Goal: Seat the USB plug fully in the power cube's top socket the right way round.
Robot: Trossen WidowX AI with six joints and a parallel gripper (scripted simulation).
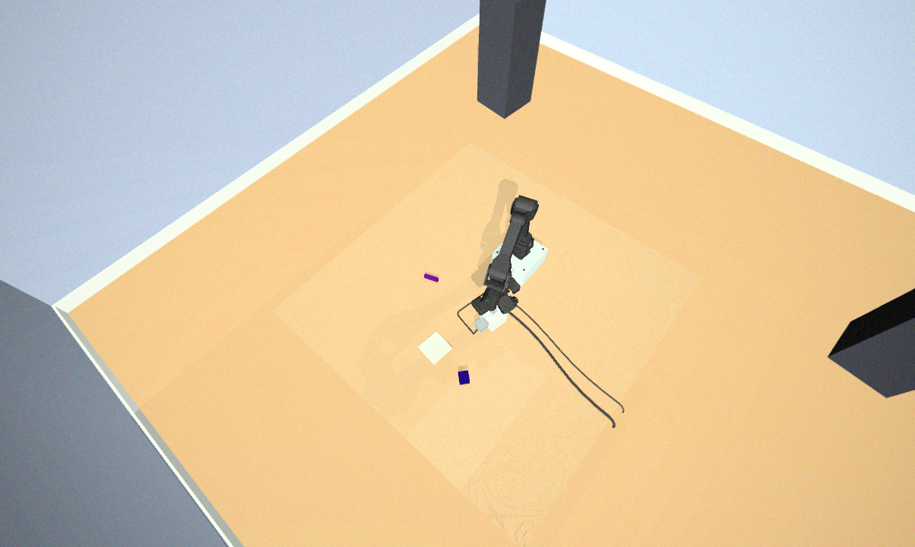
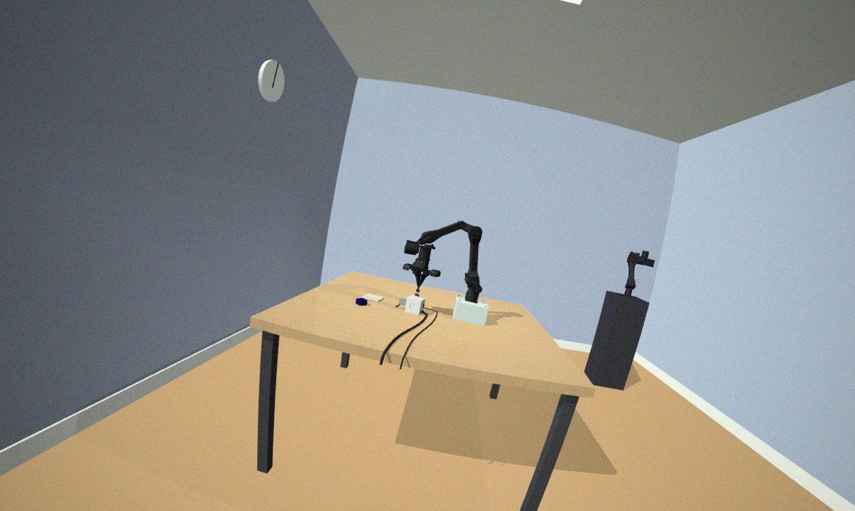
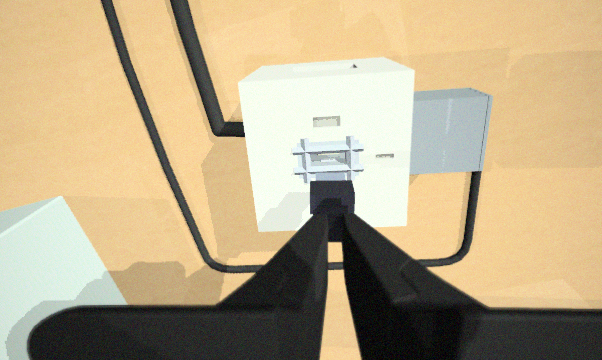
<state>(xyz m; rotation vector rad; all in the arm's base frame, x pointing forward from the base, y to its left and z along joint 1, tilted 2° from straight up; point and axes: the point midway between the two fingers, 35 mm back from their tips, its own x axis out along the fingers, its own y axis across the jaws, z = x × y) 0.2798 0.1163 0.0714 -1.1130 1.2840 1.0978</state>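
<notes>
The white power cube (image 1: pixel 497 321) (image 2: pixel 413 306) (image 3: pixel 276 110) stands on the table. On its top, in the wrist view, is a raised light-grey guide frame (image 3: pixel 327 146) around the USB socket, whose opening shows. My gripper (image 2: pixel 418 290) (image 3: pixel 334 226) is shut on the dark USB plug (image 3: pixel 332 195) and points down over the cube. The plug's metal end points away from my gripper, toward the frame. The plug looks clear of the socket, above it; the exact height and which way round it is cannot be told. The fingertips are hidden in the top view.
A grey block (image 1: pixel 481 325) (image 3: pixel 448 132) sits against the cube's side. Black cables (image 1: pixel 555 353) (image 2: pixel 389 343) (image 3: pixel 153 132) run around the cube. A white square (image 1: pixel 435 347) (image 2: pixel 373 297), a dark-blue block (image 1: pixel 463 377) (image 2: pixel 361 301) and a purple bar (image 1: pixel 431 277) lie on the table.
</notes>
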